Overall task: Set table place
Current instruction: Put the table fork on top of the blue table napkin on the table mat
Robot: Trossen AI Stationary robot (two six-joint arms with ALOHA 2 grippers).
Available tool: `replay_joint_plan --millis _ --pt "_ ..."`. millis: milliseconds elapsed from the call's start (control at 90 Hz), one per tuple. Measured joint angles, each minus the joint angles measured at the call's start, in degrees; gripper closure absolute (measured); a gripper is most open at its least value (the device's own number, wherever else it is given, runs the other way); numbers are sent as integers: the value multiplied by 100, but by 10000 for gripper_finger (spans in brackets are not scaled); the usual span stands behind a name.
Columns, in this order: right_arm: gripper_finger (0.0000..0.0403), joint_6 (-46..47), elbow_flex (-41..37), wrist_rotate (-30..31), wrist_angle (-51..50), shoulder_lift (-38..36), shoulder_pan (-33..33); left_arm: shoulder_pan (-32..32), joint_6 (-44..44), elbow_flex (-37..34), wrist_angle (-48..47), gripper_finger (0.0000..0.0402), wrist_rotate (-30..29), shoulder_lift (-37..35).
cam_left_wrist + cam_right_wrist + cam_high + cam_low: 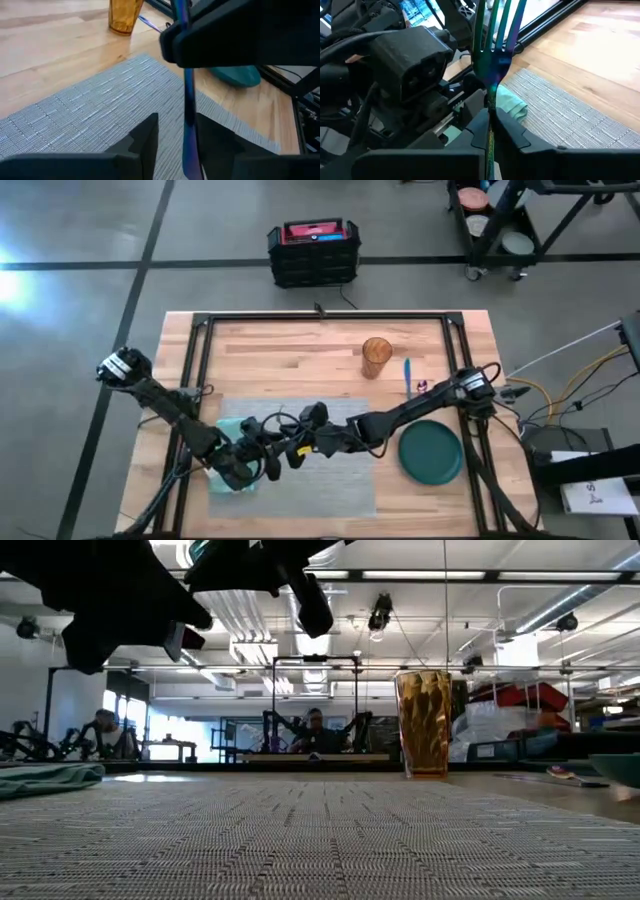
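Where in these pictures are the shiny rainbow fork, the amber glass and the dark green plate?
fork [496, 60]: right wrist view, on the neck just below its tines.
amber glass [424, 725]: low view, on the middle of its side wall.
dark green plate [431, 452]: high view, on its flat centre.

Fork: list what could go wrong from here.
1. The right gripper pinches the fork above the placemat, while the left gripper is open around its handle. If the right one releases too soon, the fork may drop.
2. The handle sits off-centre between the left fingers, so closing may twist it.
3. The grippers are crowded together and may collide.
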Motion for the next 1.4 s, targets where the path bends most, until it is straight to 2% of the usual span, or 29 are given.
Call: replay_joint_plan --millis 100,189,322,478,633,756,967,1156,1256,1400 --pt "399 0 -2 -33 -4 0 0 0 92 0 -3 367 49 0" --pt "393 2 -2 -349 -7 0 -1 0 156 0 -5 395 145 0" --pt "374 -78 -2 -570 -9 -5 2 0 167 0 -18 398 183 -1" --pt "334 -283 -2 -662 -245 -161 2 -19 162 0 -22 401 323 -98" --pt "290 -490 -2 -659 -1153 -593 4 -154 138 0 -34 401 625 -280" --pt "266 -490 -2 -662 -2042 -962 65 -380 -39 0 -244 401 633 -505" --pt "243 -455 -17 -519 -3064 -1104 364 -619 -835 0 -1102 401 718 -745" --pt "238 66 -404 -474 -3142 -1099 776 -976 -1801 0 -1768 402 1218 -1145" --pt "242 506 -746 -442 -2909 -1082 1048 -1234 -2539 0 -2347 402 1717 -1410" --pt "247 931 -1355 -395 -2003 -888 1359 -1542 -3545 0 -3381 402 2087 -1664"
